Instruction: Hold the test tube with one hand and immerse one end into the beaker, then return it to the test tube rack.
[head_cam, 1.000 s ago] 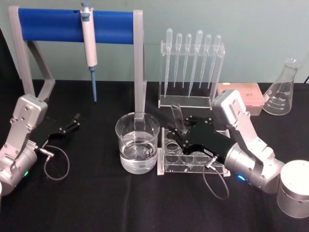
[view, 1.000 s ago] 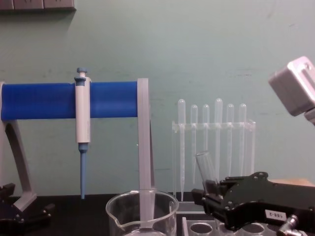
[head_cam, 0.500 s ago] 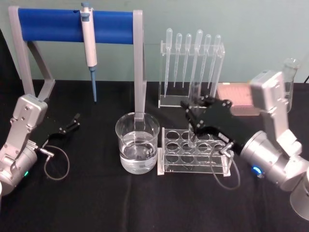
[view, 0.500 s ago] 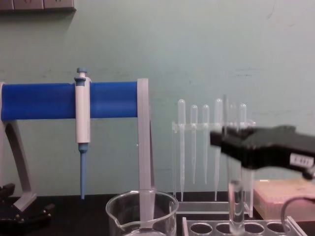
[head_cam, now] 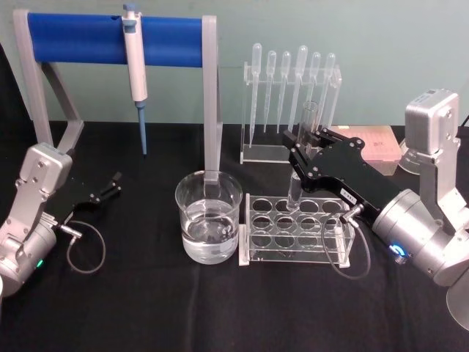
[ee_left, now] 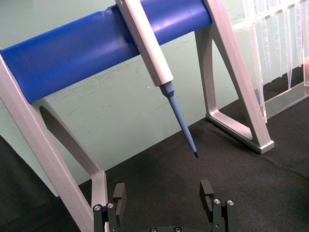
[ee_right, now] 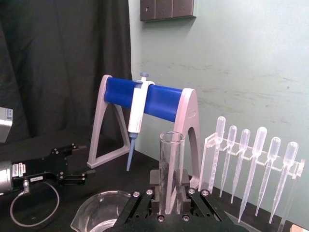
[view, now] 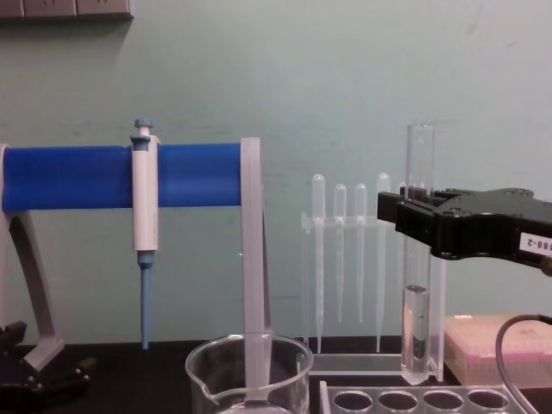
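Right claw [head_cam: 302, 143] is shut tight on the test tube [head_cam: 309, 117], gripping it above mid-length, w/ fingers [ee_right: 195, 203] pressed to the glass on both sides. The claw reaches in from the right; black body, small white label.

The tube is upright w/ a slight lean in the head view. Its open rim is up, well above the claw. The rounded bottom hangs just over the back row of the test tube rack [head_cam: 297, 238]; in the chest view it sits above the holes, not in one. The glass is clear, and a little clear liquid sits in the lower part, w/ the level below the claw.

The beaker [head_cam: 209, 220] stands on the table [head_cam: 220, 315] just left of the rack, part full of water and apart from the tube.

Left claw [head_cam: 112, 183] lies low on the table at far left, fingers [ee_left: 119, 193] spread wide, nothing between them but black cloth. A pipettor [ee_left: 149, 53] hangs on the blue stand [ee_left: 91, 43] beyond it.
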Action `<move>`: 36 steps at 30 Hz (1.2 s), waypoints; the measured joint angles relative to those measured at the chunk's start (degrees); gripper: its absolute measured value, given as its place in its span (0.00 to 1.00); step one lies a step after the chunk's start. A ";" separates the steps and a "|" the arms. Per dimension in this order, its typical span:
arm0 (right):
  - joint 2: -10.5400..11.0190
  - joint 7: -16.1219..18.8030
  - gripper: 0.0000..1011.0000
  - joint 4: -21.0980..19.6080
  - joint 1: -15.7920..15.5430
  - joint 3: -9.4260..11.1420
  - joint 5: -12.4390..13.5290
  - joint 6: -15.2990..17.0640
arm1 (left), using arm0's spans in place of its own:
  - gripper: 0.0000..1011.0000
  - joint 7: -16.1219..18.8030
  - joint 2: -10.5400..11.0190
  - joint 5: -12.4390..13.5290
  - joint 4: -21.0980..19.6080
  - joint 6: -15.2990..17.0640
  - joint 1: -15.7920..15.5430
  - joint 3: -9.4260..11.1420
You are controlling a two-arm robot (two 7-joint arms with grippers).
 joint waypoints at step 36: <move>0.09 0.00 0.22 -0.04 0.01 -0.02 0.03 -0.24 | 0.99 0.00 0.00 0.00 0.00 0.00 0.00 0.00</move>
